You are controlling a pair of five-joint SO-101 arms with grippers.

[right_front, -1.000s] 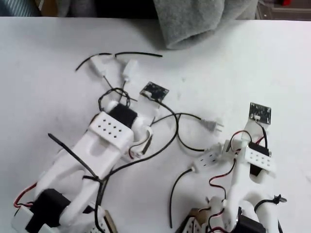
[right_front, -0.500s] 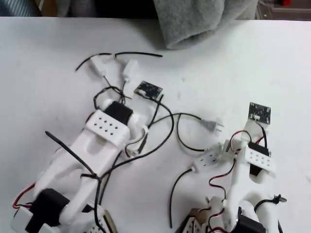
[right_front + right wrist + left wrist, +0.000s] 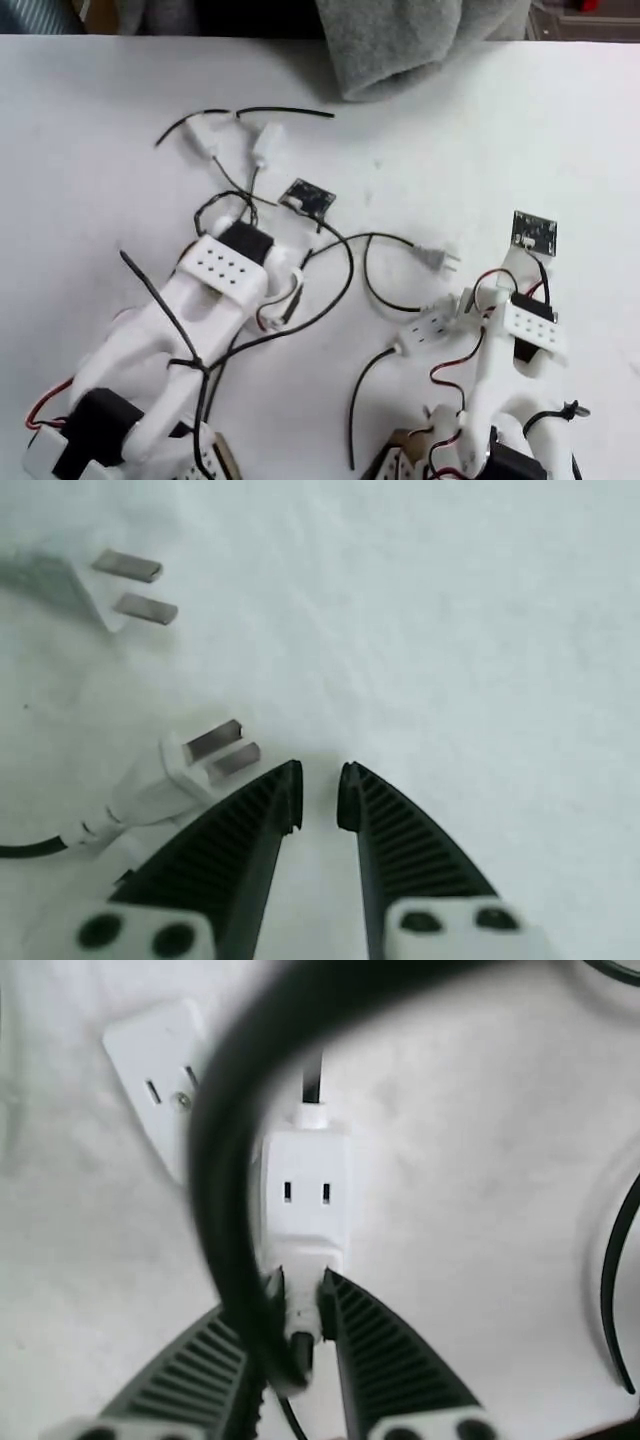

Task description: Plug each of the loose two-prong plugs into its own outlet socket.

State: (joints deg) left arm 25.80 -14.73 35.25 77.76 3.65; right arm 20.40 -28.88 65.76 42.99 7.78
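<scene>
My left gripper (image 3: pixel 303 1295) is shut on a white plug (image 3: pixel 299 1332) with a black cord, right at the near end of a white outlet socket (image 3: pixel 305 1195). A second white socket (image 3: pixel 160 1065) lies beside it. From above, the two sockets (image 3: pixel 267 143) (image 3: pixel 207 133) lie just beyond the left arm (image 3: pixel 228 265). My right gripper (image 3: pixel 318 785) is open by a narrow gap and holds nothing. A loose white plug (image 3: pixel 175 765) lies beside one of its fingers, and a grey plug (image 3: pixel 95 580) lies farther off. The high view shows that white plug (image 3: pixel 430 325) and grey plug (image 3: pixel 437 260).
A grey cloth (image 3: pixel 400 50) lies over the table's far edge. Black cords (image 3: pixel 345 275) loop between the two arms, and one thick cable (image 3: pixel 235 1140) crosses the left wrist view. The white table (image 3: pixel 560 130) is bare at the far right.
The left arm has shifted slightly to the left, and its wrist camera board and black cable loop moved with it. The right arm and both loose plugs have not moved.
</scene>
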